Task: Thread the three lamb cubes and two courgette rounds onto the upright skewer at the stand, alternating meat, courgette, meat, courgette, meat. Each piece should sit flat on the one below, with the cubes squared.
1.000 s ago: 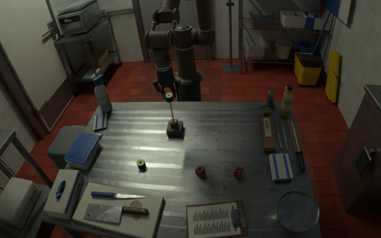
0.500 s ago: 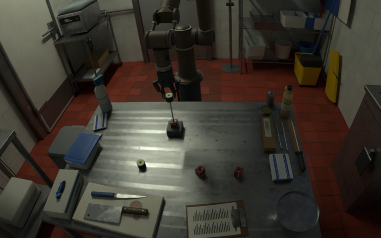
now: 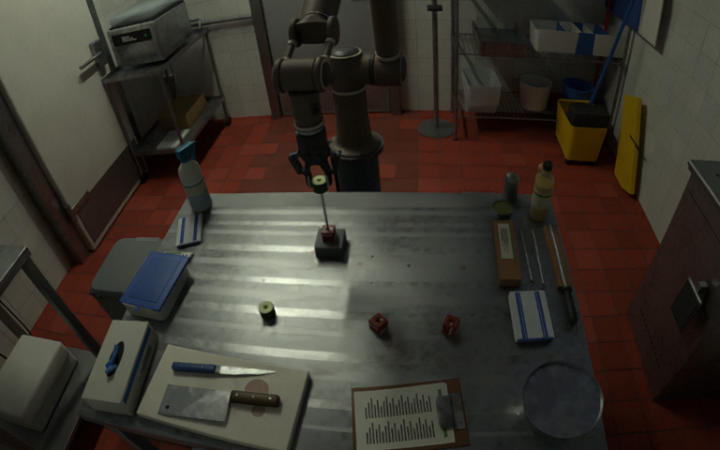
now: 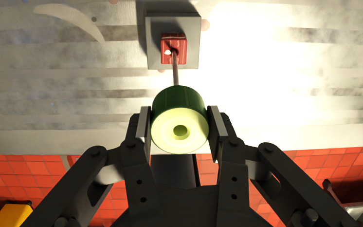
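Observation:
My gripper (image 3: 318, 178) (image 4: 178, 128) hangs above the skewer (image 3: 324, 209) (image 4: 175, 68) at the back middle of the table, closed on a courgette round (image 3: 319, 183) (image 4: 179, 119) at the skewer's tip. The round's cut face and centre hole face the wrist camera. The skewer stands upright in a grey block stand (image 3: 331, 245) (image 4: 173, 40). One lamb cube (image 3: 328, 232) (image 4: 173, 48) sits on the stand, threaded at the skewer's foot. A second courgette round (image 3: 266, 309) lies on the table, front left. Two lamb cubes (image 3: 378, 323) (image 3: 451, 325) lie apart, front centre.
Behind the table stand the arm's base (image 3: 353, 143) and wire shelves (image 3: 531, 63). A spray bottle (image 3: 193, 178) stands at the table's back left. Bottles (image 3: 541, 191), a wooden box (image 3: 507, 253) and a knife (image 3: 560, 270) line the right side. A cutting board with cleaver (image 3: 223, 400) and a clipboard (image 3: 409, 416) lie along the front.

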Motion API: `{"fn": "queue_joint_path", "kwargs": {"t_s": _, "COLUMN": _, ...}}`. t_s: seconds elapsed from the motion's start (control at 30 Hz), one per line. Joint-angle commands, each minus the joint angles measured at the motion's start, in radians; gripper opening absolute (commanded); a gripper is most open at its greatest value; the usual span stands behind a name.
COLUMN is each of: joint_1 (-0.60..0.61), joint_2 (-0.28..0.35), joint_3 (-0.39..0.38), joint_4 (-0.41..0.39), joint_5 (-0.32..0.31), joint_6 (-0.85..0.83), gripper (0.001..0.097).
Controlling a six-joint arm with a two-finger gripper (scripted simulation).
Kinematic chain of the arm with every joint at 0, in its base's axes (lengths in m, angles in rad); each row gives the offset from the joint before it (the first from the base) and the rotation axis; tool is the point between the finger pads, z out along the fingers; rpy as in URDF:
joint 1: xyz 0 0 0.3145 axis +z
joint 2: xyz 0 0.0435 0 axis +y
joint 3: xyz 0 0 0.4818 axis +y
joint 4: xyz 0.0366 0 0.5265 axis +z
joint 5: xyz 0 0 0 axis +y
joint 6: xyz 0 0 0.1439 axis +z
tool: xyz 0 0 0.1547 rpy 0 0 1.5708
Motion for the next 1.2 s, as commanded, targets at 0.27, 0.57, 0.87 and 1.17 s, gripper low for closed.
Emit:
{"fn": "queue_joint_path", "kwargs": {"t_s": 0.27, "joint_1": 0.0, "joint_2": -0.001, "joint_3": -0.001, "joint_4": 0.0, "joint_5": 0.0, "joint_6": 0.0, "gripper": 0.062}}
{"fn": "queue_joint_path", "kwargs": {"t_s": 0.57, "joint_1": 0.0, "joint_2": -0.002, "joint_3": -0.003, "joint_4": 0.0, "joint_5": 0.003, "joint_6": 0.0, "gripper": 0.062}}
{"fn": "queue_joint_path", "kwargs": {"t_s": 0.87, "joint_1": 0.0, "joint_2": -0.05, "joint_3": -0.058, "joint_4": 0.0, "joint_5": 0.104, "joint_6": 0.0, "gripper": 0.062}}
{"fn": "queue_joint_path", "kwargs": {"t_s": 1.17, "joint_1": 0.0, "joint_2": -0.049, "joint_3": -0.057, "joint_4": 0.0, "joint_5": 0.106, "joint_6": 0.0, "gripper": 0.062}}
